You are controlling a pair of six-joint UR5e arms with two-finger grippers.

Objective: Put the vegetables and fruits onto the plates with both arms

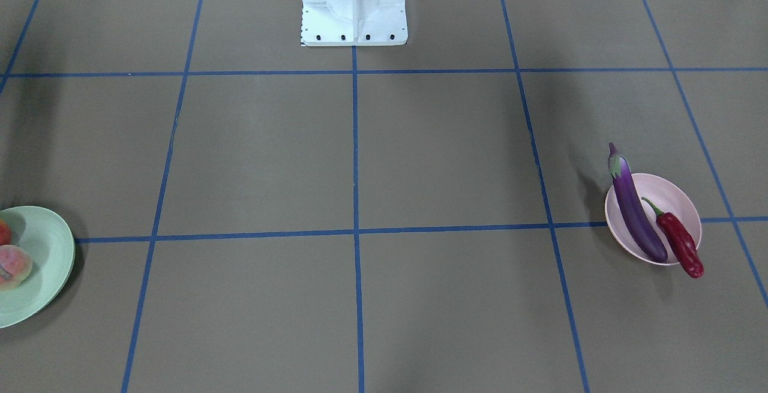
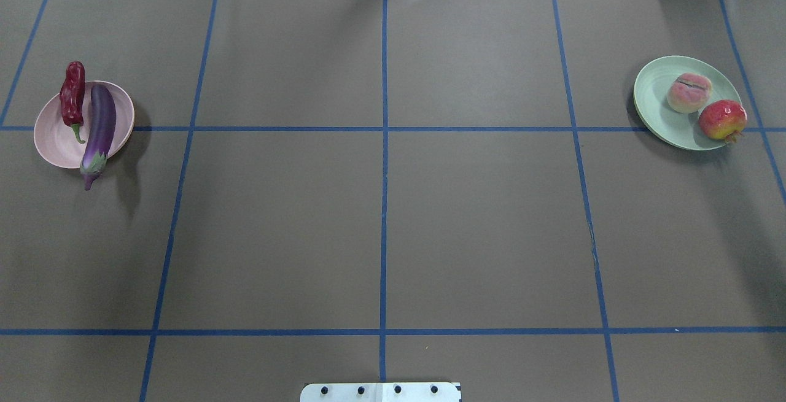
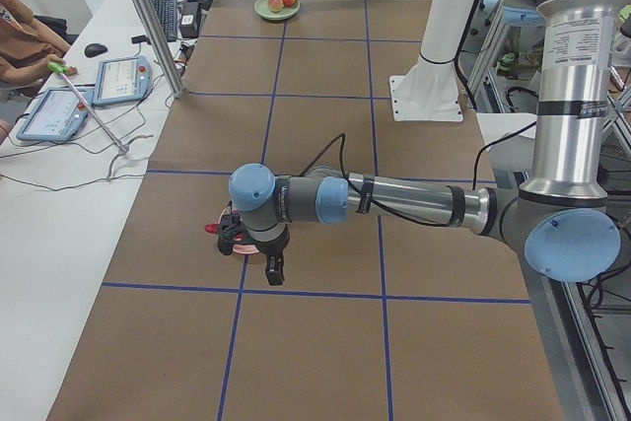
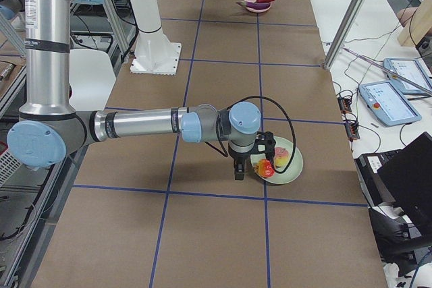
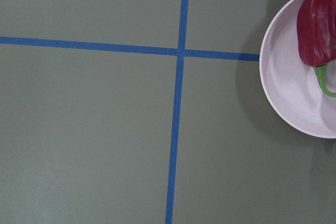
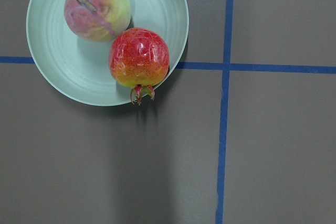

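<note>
The purple eggplant and the red chili lie across the pink plate, both overhanging its rim. On the mint green plate sit the peach-like fruit and the orange-red fruit, the latter at the rim. My left gripper hangs over the pink plate's near side in the exterior left view. The right gripper hangs beside the green plate. Both are open. No fingers show in the wrist views.
The white robot base stands at the table's middle edge. Blue tape lines grid the brown table. Tablets and cables lie on a side bench, where a person's hand rests.
</note>
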